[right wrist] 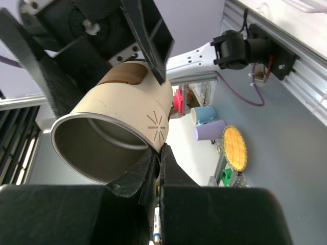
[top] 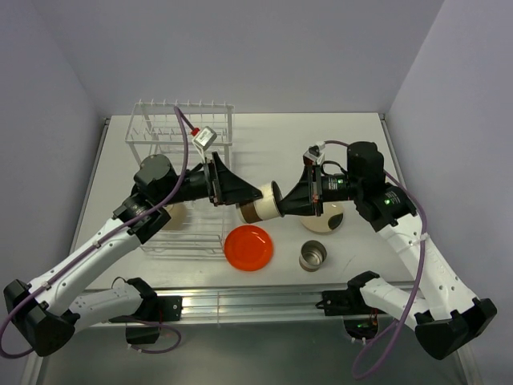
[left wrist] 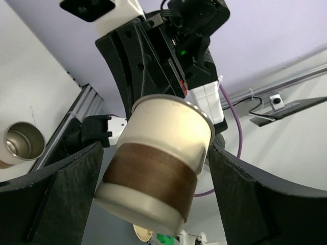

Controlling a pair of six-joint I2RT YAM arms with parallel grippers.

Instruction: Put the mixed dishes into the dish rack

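Cup (left wrist: 158,163) — right hand (right wrist: 159,153) pinches its rim, left hand (left wrist: 158,199) released around it; likely light, slick — grab mid-body.

A cream brown-banded cup (left wrist: 153,173) is matt outside, dull metal inside; the flat orange-red plate (top: 248,246) looks glossy; the small steel cup (top: 313,256) gleams.

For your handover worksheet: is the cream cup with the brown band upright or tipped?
Tipped: the cup lies sideways, mouth toward the right hand pinching its rim.
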